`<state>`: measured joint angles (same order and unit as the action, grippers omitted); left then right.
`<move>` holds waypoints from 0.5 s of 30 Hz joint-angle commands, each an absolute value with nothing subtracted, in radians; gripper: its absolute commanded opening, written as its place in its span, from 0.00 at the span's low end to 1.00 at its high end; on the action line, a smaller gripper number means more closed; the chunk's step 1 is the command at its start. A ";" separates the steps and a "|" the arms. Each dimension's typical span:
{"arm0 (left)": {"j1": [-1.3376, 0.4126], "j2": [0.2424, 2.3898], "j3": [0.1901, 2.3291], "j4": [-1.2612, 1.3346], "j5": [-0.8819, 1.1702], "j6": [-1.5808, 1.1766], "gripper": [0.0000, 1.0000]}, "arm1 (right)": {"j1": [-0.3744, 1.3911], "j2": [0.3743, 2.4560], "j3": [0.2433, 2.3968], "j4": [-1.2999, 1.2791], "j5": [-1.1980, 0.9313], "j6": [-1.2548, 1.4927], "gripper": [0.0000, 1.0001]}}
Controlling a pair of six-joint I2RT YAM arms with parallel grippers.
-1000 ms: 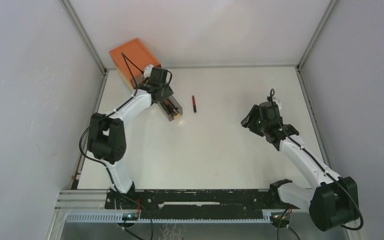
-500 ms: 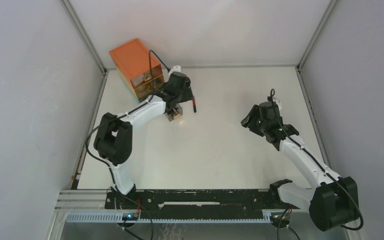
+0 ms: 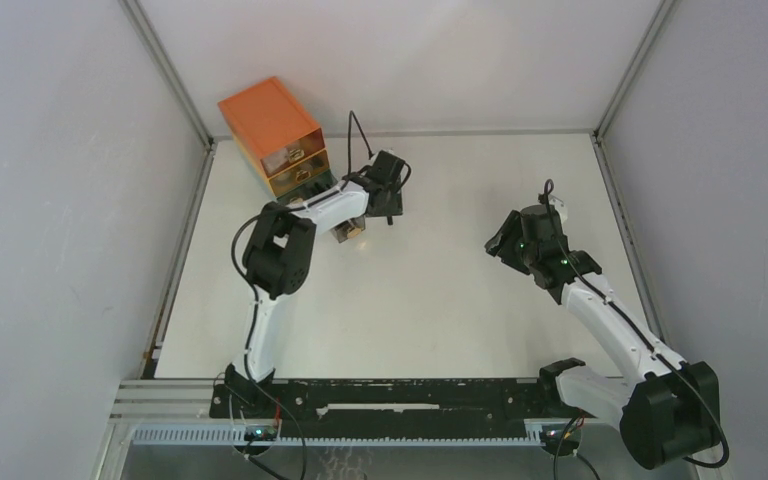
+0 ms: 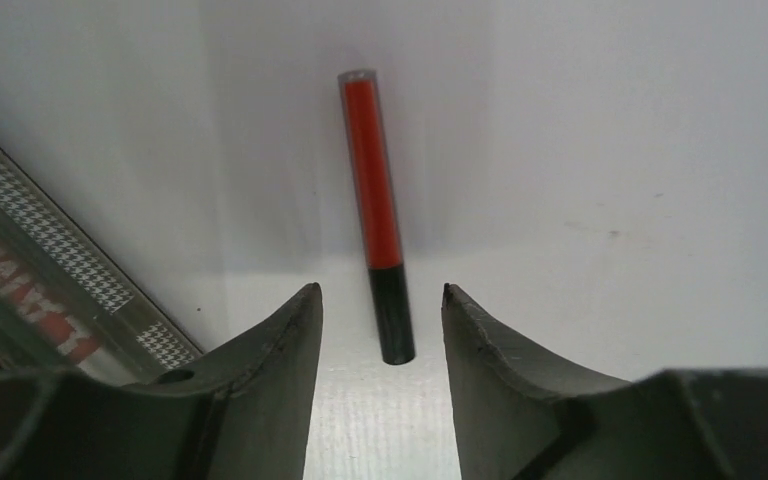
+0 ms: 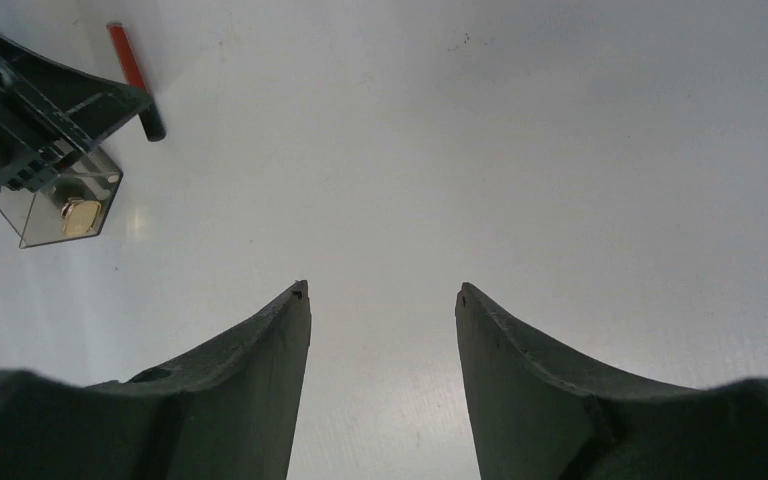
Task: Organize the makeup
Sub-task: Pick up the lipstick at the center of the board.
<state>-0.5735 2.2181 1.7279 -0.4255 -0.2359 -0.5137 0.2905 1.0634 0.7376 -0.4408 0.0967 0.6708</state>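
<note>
One clear drawer (image 5: 55, 205) sits out, upper left of centre, ready for filling. Just right of it, your left gripper (image 4: 378, 292) straddles the black end of the red pencil (image 4: 372, 180), part-open and empty, lined up to pinch. Farther right, your right gripper (image 5: 380, 290) hovers open, holding nothing.

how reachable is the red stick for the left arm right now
Probably yes: the left hand is open directly over the red stick, whose black end lies in its gap. Nothing lies across it; the clear drawer sits off to the side.
</note>
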 commanded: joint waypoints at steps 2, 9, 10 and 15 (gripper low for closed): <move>-0.594 2.253 1.845 -0.528 -0.296 -0.455 0.49 | 0.290 1.046 0.728 -0.426 0.114 0.663 0.63; -0.595 2.312 1.898 -0.581 -0.269 -0.473 0.35 | 0.288 1.047 0.721 -0.424 0.115 0.664 0.63; -0.594 2.315 1.901 -0.579 -0.256 -0.473 0.33 | 0.288 1.044 0.721 -0.431 0.122 0.664 0.63; -0.591 2.308 1.958 -0.618 -0.226 -0.460 0.18 | 0.277 1.014 0.715 -0.442 0.129 0.663 0.63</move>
<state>-0.5915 2.3211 1.8771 -0.5838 -0.2497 -0.4839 0.2855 1.0584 0.7204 -0.4442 0.1055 0.6704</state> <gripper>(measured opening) 0.229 0.628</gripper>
